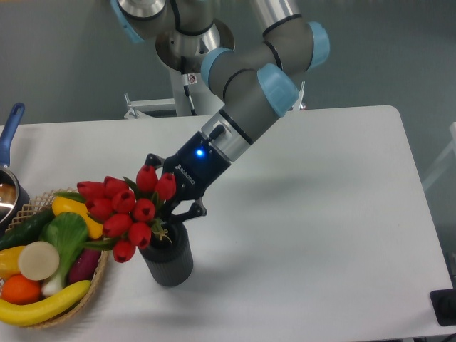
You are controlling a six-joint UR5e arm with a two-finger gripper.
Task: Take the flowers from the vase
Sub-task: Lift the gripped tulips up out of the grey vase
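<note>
So the gripper [169, 208] is down right at the mouth of the vase [168, 258], clamped in on the flowers [125, 211] around where the stems bunch up. The fingers are mostly hidden behind the red buds and leaves, so I can't see the pads themselves, but the black finger links sit tight on either side of the stems, so I'd call it closed on the bunch.

The tulips lean out to the left of the vase, heads spread wider than the vase itself, with a few buds hanging over the edge of the wicker basket [28, 211]. The stems' lower ends look like they're just inside the vase mouth, though the leaves cover that spot so I can't say how deep.

The vase is upright on the white table [320, 214], near the front edge, just beside the basket on its right. The basket holds a banana [43, 305], an orange, a cucumber and some other colourful veg. A metal pot with a blue handle [10, 134] pokes in at the far left edge.

The arm slants down from upper right, and a blue light glows on the wrist
</note>
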